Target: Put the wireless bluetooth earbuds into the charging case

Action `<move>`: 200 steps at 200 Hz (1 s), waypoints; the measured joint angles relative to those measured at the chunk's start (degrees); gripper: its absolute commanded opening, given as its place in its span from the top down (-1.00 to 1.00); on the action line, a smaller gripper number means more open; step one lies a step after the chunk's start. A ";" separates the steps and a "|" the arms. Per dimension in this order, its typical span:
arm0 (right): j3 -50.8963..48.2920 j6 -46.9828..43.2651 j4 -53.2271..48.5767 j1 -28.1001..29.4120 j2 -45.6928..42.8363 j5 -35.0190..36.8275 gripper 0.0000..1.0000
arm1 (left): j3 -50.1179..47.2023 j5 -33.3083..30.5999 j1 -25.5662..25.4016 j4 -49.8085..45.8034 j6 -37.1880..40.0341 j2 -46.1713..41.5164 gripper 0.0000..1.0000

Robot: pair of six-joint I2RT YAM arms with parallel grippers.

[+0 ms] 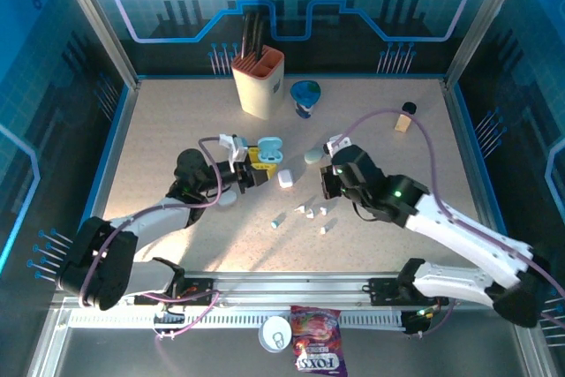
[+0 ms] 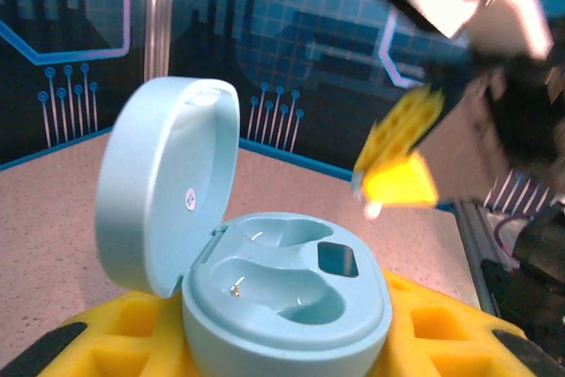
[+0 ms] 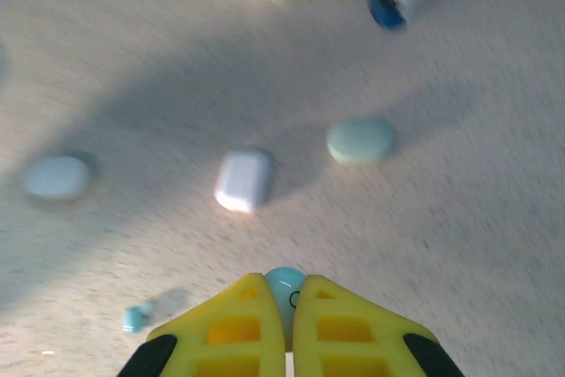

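Note:
An open pale teal charging case (image 2: 287,284) sits between the yellow fingers (image 2: 124,328) of my left gripper (image 2: 287,346), its lid (image 2: 163,187) up and both wells bare. From above, that case (image 1: 269,149) is at the table's middle with the left gripper (image 1: 259,167) shut on it. My right gripper (image 3: 289,299) is shut on a teal earbud (image 3: 284,287) and hangs above the table just right of the case (image 1: 327,184). In the left wrist view the right gripper's yellow fingers (image 2: 402,152) appear at the upper right. Several loose earbuds (image 1: 311,212) lie in front.
A white case (image 3: 243,181), a closed teal case (image 3: 360,140), a pale blue case (image 3: 55,176) and a stray teal earbud (image 3: 134,315) lie on the table. A beige utensil holder (image 1: 259,84), a blue object (image 1: 305,96) and a small black-capped jar stand at the back.

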 measured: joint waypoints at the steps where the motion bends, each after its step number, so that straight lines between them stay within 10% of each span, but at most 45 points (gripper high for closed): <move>1: 0.00 -0.28 0.17 0.02 -0.22 -0.11 1.00 | 0.00 0.00 -0.04 -0.11 0.15 -0.02 0.29; 76: 7.19 -17.73 6.82 5.77 3.08 -9.62 1.00 | -0.02 4.59 -2.43 -7.19 6.45 -1.55 0.29; 200: 7.89 -20.26 8.07 6.05 11.06 -11.41 1.00 | -0.02 5.73 -2.60 -8.90 7.52 -2.91 0.27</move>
